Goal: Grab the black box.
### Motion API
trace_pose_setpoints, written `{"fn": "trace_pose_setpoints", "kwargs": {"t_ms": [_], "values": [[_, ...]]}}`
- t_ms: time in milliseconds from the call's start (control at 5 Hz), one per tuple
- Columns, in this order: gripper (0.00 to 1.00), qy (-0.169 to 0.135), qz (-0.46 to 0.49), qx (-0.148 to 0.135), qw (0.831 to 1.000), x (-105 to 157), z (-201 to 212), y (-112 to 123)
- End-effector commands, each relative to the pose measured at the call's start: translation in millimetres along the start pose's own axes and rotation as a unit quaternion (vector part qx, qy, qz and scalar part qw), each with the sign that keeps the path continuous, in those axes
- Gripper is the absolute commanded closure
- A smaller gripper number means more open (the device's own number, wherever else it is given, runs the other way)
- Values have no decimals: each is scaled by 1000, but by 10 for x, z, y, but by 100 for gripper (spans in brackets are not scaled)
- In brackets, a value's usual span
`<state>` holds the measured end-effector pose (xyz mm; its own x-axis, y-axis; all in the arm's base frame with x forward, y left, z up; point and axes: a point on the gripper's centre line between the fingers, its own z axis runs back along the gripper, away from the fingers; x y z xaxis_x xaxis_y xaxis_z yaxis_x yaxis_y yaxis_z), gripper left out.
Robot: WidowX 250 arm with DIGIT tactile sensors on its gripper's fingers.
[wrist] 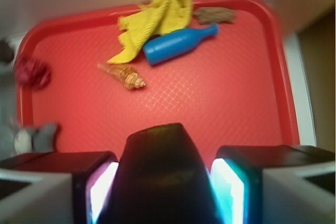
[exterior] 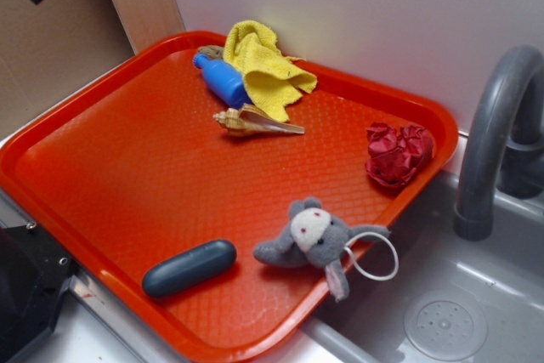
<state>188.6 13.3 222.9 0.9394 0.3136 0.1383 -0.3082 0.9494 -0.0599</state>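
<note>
claw [wrist: 164, 182]: we see it pinching the black box [wrist: 160, 174] between its two lit fingers [wrist: 100, 190], held above the red tray [wrist: 220, 108] | on tray: blue bottle [wrist: 177, 45] beside yellow cloth [wrist: 155, 19], seashell [wrist: 122, 74], grey plush [exterior: 313, 242], dark grey-blue case [exterior: 189, 267], red crumpled wrapper [exterior: 398, 152] | sink [exterior: 459, 312] beside tray

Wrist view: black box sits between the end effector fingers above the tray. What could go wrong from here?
1. Slip: the black box seems pinched only from its sides by the end effector; its visible edge looks rounded, so it could slide out.
2. Drop: it would likely land on the red tray, perhaps near the shell or blue bottle.
3. The exterior view does not show the grip; only the blurred wrist view can confirm it.
</note>
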Motion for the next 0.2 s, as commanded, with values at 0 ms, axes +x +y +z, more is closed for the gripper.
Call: {"fn": "trace_pose_setpoints", "kwargs": {"t_ms": [0], "values": [[100, -17, 24, 23, 999, 52, 51, -24]]}}
